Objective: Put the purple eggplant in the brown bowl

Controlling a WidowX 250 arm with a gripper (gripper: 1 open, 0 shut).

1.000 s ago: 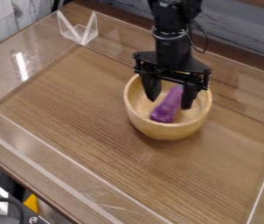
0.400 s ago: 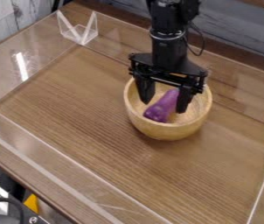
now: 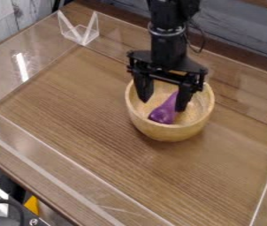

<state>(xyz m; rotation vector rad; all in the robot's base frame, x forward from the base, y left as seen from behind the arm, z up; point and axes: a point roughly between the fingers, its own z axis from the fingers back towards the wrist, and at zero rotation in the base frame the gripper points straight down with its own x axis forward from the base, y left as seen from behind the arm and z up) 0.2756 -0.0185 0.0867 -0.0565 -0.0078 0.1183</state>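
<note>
Right of the frame's centre, a round light-brown wooden bowl (image 3: 168, 121) with a thick rim sits on the wood-grain desk (image 3: 77, 132). Inside it lies the small glossy purple toy eggplant (image 3: 164, 111), tilted against the bowl's inner wall toward the middle. The black claw (image 3: 165, 94) hangs straight down over the bowl, its two fingers (image 3: 143, 89) spread wide to either side of the eggplant and gripping nothing. Clear plastic walls (image 3: 77, 28) border the desk, with a folded corner at the upper left.
</note>
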